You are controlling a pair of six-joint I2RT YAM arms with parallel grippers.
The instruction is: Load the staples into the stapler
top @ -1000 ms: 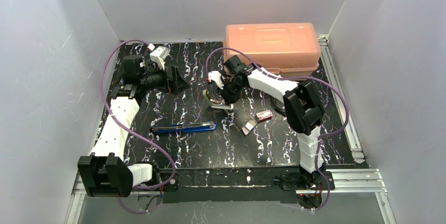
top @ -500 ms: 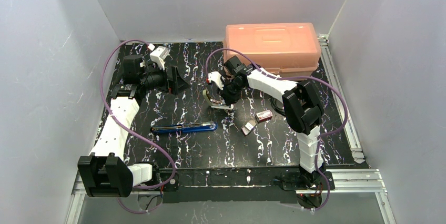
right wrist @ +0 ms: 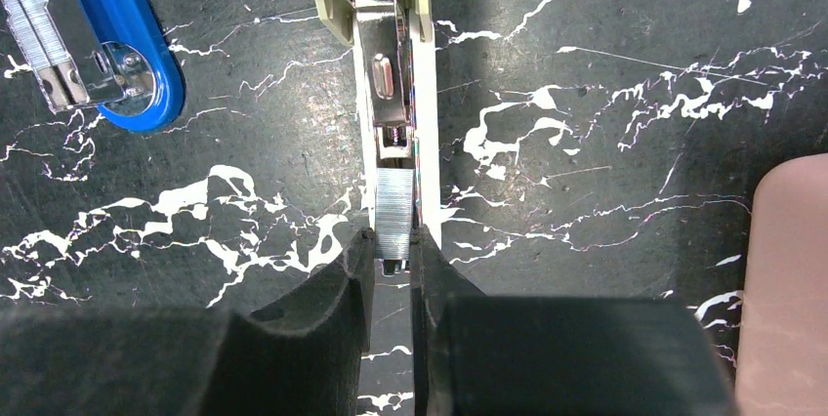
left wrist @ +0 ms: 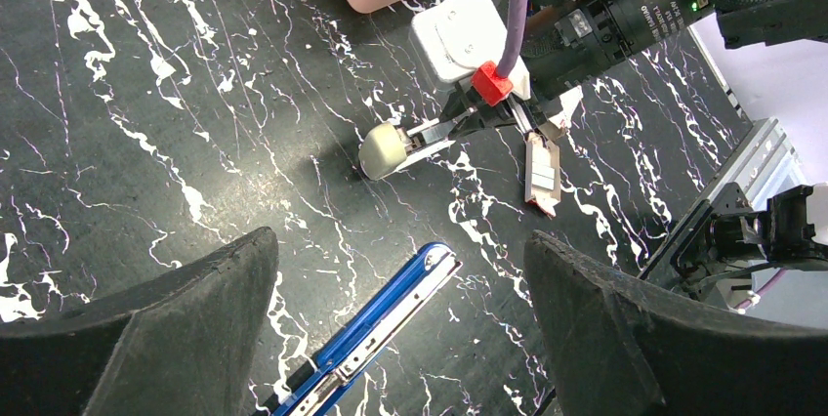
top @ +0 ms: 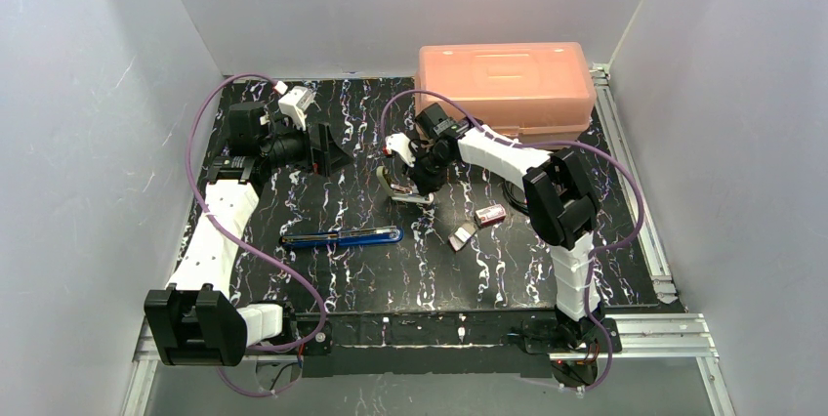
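Sliding a strip of staples (right wrist: 393, 209) into the open cream stapler (right wrist: 383, 6), the right gripper (right wrist: 393, 252) pinches the strip's near end, its fingers almost closed; pushing it home and closing the stapler remain (my judgement). The left gripper (left wrist: 398, 250) hangs wide open, empty. Since a second ago, almost nothing has moved.
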